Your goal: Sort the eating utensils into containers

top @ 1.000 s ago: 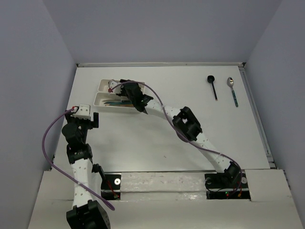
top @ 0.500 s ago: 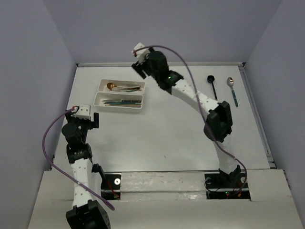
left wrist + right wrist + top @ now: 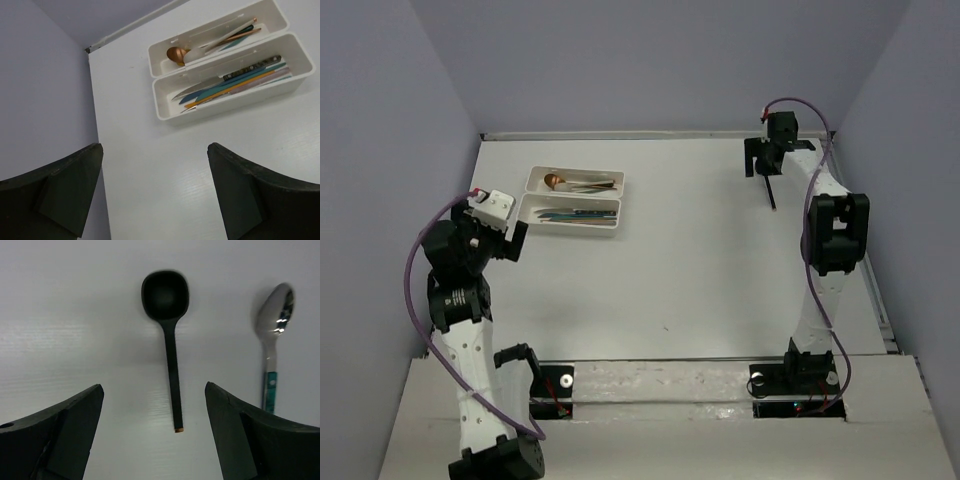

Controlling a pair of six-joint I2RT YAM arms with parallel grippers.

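Observation:
Two joined white trays lie at the far left. The far tray [image 3: 533, 177] [image 3: 156, 66] holds a copper spoon [image 3: 175, 53], a pale spoon and other spoons. The near tray [image 3: 526, 211] [image 3: 231, 107] holds several knives [image 3: 235, 80] in teal, orange and silver. My right gripper [image 3: 767, 170] [image 3: 155, 435] is open and hovers over the handle end of a black spoon [image 3: 772, 196] [image 3: 170, 340] on the table. A silver spoon with a teal handle [image 3: 272, 342] lies just right of it. My left gripper [image 3: 512, 240] [image 3: 155, 190] is open and empty, short of the trays.
The table's left edge meets the lilac wall [image 3: 45, 100] beside my left gripper. The back wall rail [image 3: 650, 133] runs behind the trays and the spoons. The right wall stands close to the right arm [image 3: 830, 240].
My right arm has swung from over the trays across the back of the table to the far right, above the black spoon. My left arm has lifted and shifted slightly left.

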